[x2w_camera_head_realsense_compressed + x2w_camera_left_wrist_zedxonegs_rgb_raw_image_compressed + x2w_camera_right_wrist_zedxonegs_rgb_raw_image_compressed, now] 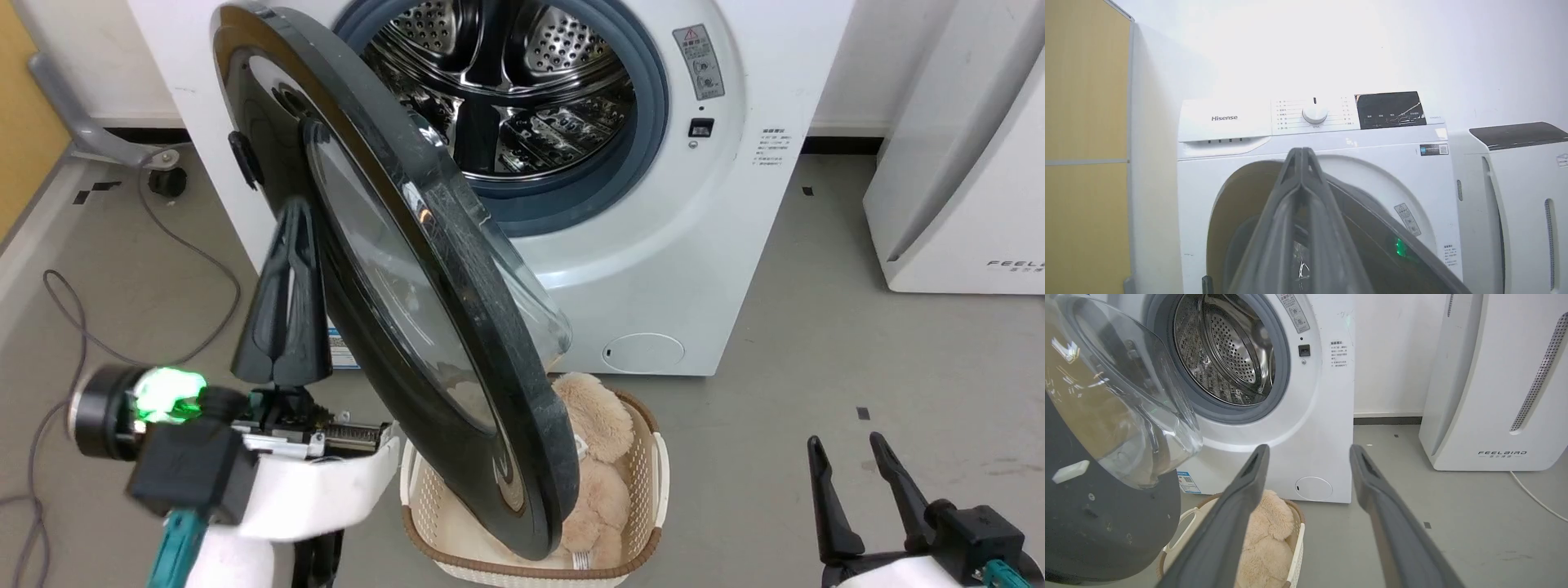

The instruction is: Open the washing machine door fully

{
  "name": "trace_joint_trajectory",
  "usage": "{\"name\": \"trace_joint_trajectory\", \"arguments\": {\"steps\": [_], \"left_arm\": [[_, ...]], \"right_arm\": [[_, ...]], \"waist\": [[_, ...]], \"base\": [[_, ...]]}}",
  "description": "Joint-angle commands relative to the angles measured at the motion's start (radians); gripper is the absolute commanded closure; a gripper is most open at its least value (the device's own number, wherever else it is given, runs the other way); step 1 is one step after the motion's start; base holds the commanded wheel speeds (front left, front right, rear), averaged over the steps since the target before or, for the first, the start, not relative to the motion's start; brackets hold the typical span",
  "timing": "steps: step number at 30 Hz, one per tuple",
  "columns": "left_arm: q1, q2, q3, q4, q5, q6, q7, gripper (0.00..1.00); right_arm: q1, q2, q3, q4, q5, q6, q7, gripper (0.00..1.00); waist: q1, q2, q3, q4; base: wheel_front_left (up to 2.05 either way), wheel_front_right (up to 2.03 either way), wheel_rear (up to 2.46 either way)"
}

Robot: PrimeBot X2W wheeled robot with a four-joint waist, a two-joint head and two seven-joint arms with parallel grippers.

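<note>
The white washing machine (653,245) stands with its steel drum exposed. The washing machine door (457,261) is swung about halfway out, its black rim edge-on to me and its glass bowl bulging to the right. My left gripper (295,211) is shut with nothing between its fingers, pointing up beside the door's glossy outer face; I cannot tell if it touches. In the left wrist view the shut left gripper (1300,153) rises in front of the machine (1224,118), with the door (1367,228) behind it, showing on both sides. My right gripper (853,445) is open over the floor, away from the door (1106,522).
A cream basket (657,457) holding a beige plush toy (588,408) sits on the floor under the door's free edge. A white FEELBIRD appliance (963,163) stands to the right. Cables (65,310) trail over the floor on the left, by a yellow panel (1086,143).
</note>
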Motion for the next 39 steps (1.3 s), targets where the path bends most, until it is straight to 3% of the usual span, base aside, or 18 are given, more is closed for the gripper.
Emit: {"name": "trace_joint_trajectory", "arguments": {"steps": [1, 8, 15, 23, 30, 35, 39], "left_arm": [[-0.017, 0.000, -0.009, -0.055, 0.011, 0.000, -0.004, 1.00], [-0.056, -0.016, -0.123, -0.202, 0.005, -0.053, -0.004, 1.00], [-0.048, -0.032, -0.309, -0.172, -0.041, -0.134, 0.024, 1.00], [0.022, -0.027, -0.474, -0.128, -0.120, -0.174, 0.134, 1.00], [0.092, 0.017, -0.594, -0.045, -0.206, -0.191, 0.264, 1.00], [0.104, 0.030, -0.598, 0.061, -0.224, -0.179, 0.324, 1.00], [0.086, 0.005, -0.583, 0.164, -0.229, -0.153, 0.309, 1.00]], "right_arm": [[-0.022, 0.003, 0.005, 0.003, 0.006, 0.001, -0.006, 0.00], [-0.032, 0.003, 0.010, 0.012, 0.018, 0.001, -0.009, 0.00], [-0.039, 0.003, 0.016, 0.026, 0.028, 0.001, -0.011, 0.00], [-0.041, 0.003, 0.007, 0.049, 0.048, 0.001, -0.012, 0.00], [-0.045, 0.003, 0.005, 0.064, 0.060, 0.001, -0.012, 0.00], [-0.051, 0.003, 0.009, 0.075, 0.065, 0.001, -0.012, 0.00], [-0.054, 0.003, 0.013, 0.086, 0.071, 0.001, -0.013, 0.00]], "waist": [[0.0000, -0.0001, 0.003, -0.002], [0.0000, -0.0001, 0.014, -0.001], [0.0000, -0.0001, 0.020, -0.002], [0.0000, -0.0001, 0.022, -0.009], [0.0000, -0.0001, 0.020, -0.005], [0.0000, -0.0001, 0.019, -0.004], [0.0000, -0.0001, 0.018, -0.006]], "base": [[0.00, 0.00, 0.00], [0.00, 0.00, 0.00], [0.00, 0.00, 0.00], [0.00, 0.00, 0.00], [0.00, 0.00, 0.00], [0.00, 0.00, 0.00], [0.00, 0.00, 0.00]]}}
